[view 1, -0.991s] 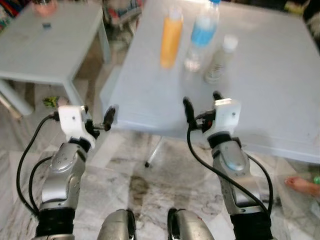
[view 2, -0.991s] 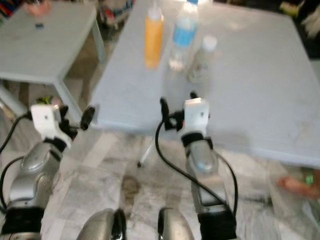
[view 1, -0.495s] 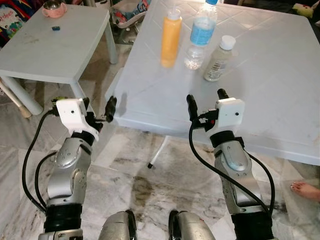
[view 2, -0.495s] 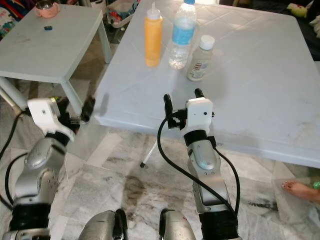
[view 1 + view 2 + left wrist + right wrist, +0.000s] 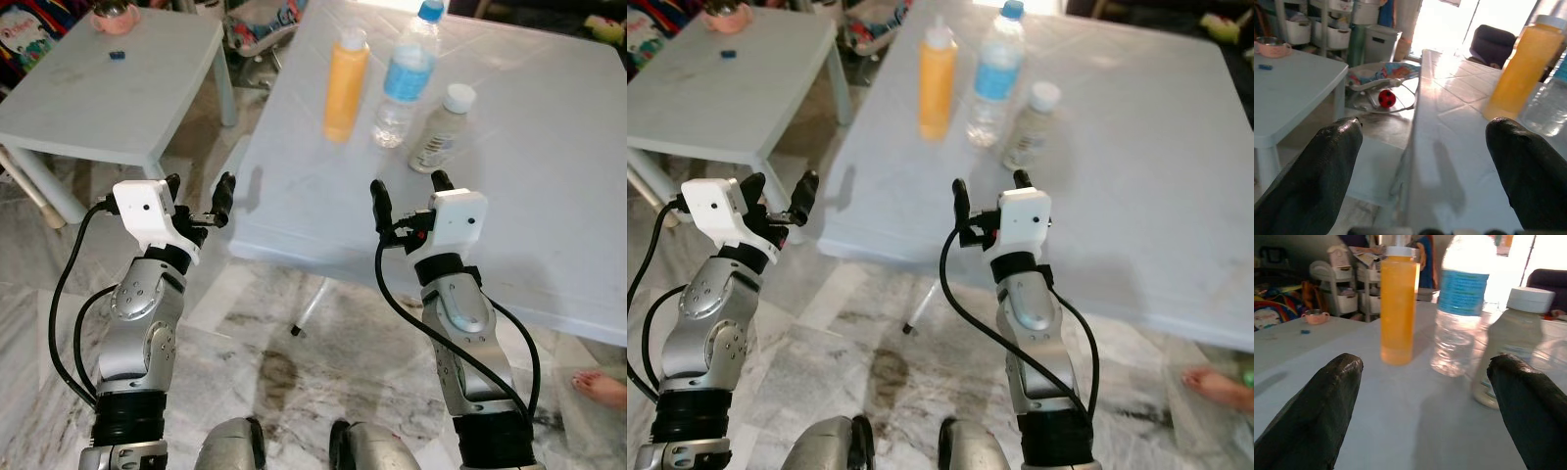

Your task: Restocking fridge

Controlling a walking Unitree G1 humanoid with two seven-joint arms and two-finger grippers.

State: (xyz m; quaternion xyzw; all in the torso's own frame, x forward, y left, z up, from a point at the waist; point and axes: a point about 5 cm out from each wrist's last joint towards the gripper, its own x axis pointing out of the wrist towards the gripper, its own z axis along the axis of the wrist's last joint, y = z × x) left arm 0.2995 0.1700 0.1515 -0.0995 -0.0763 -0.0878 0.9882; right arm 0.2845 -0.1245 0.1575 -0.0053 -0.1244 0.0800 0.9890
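Standing on table (image 5: pixel 549 176): orange bottle (image 5: pixel 346 85); water bottle (image 5: pixel 404 80); pale bottle (image 5: pixel 440 129)

Between the spread fingers (image 5: pixel 1327 166) of the left pincer (image 5: pixel 1422 161), the bench (image 5: pixel 1449 161) edge is seen, with an orange bottle (image 5: pixel 1523 68) and a clear bottle (image 5: pixel 1550 110) standing on it, a low table (image 5: pixel 1288 93) beside it, and a red ball (image 5: pixel 1386 98) on the floor beyond.

Three bottles stand on the big tabletop (image 5: pixel 549 157): one orange bottle (image 5: pixel 346 85), one water bottle (image 5: pixel 404 80), one pale bottle (image 5: pixel 441 128). The small tabletop (image 5: pixel 108 88) carries one pink cup (image 5: pixel 114 15) and one small blue thing (image 5: pixel 117 55). Two tabletops in all. One bare foot (image 5: pixel 600 388) rests on the floor.
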